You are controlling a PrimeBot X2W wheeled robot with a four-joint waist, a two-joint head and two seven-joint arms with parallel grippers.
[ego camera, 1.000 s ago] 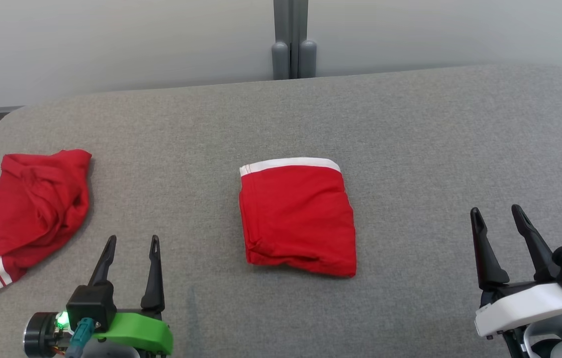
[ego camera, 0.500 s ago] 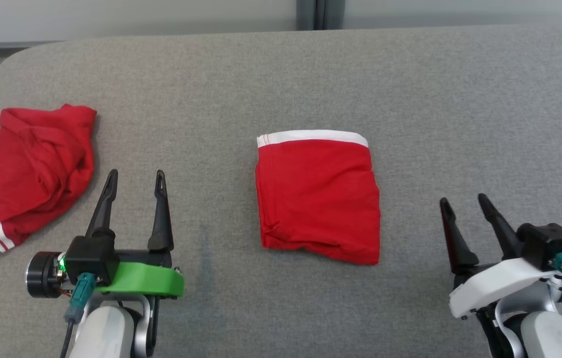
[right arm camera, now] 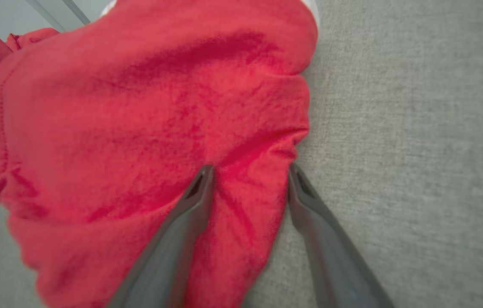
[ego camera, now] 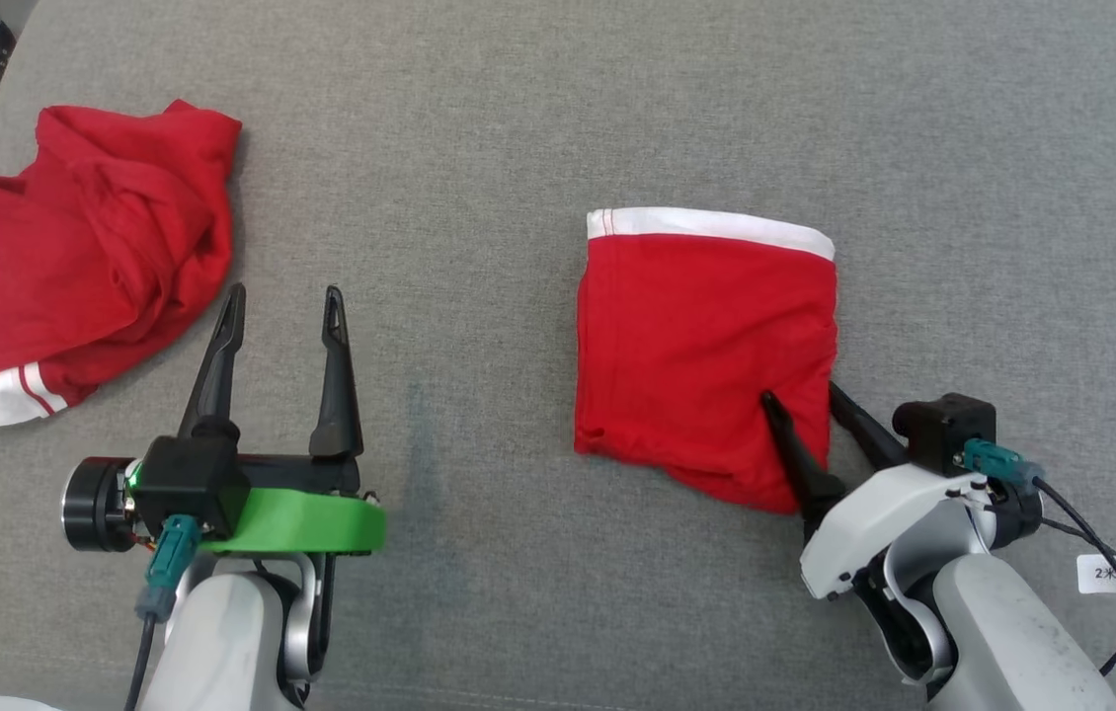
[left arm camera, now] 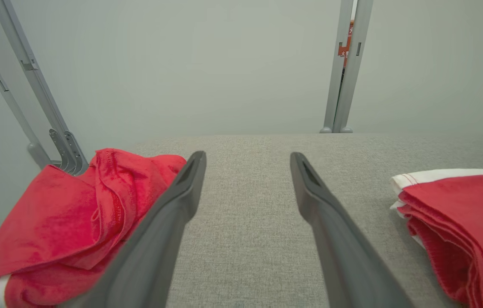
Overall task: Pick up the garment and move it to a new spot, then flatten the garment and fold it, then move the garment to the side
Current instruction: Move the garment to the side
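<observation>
The folded red garment (ego camera: 701, 336) with a white band along its far edge lies flat in the middle of the grey table (ego camera: 518, 118). My right gripper (ego camera: 799, 392) straddles its near right corner, one finger lying on the cloth and the other against its right edge. In the right wrist view a ridge of the garment (right arm camera: 139, 107) bulges between the parted fingers of the right gripper (right arm camera: 248, 169). My left gripper (ego camera: 283, 292) hovers open and empty left of the garment (left arm camera: 459, 214). In the left wrist view, bare table shows between the fingers of the left gripper (left arm camera: 248, 156).
A second, crumpled red garment (ego camera: 94, 237) with white trim lies at the table's left edge, just left of my left fingers; it also shows as the crumpled garment (left arm camera: 75, 214) beside them. Grey metal posts (left arm camera: 344, 64) and a pale wall stand behind the table.
The head camera has tilted down. My right gripper has come forward and left onto the folded garment's near right corner, its fingers a little closer together. The left gripper has edged forward beside the crumpled garment.
</observation>
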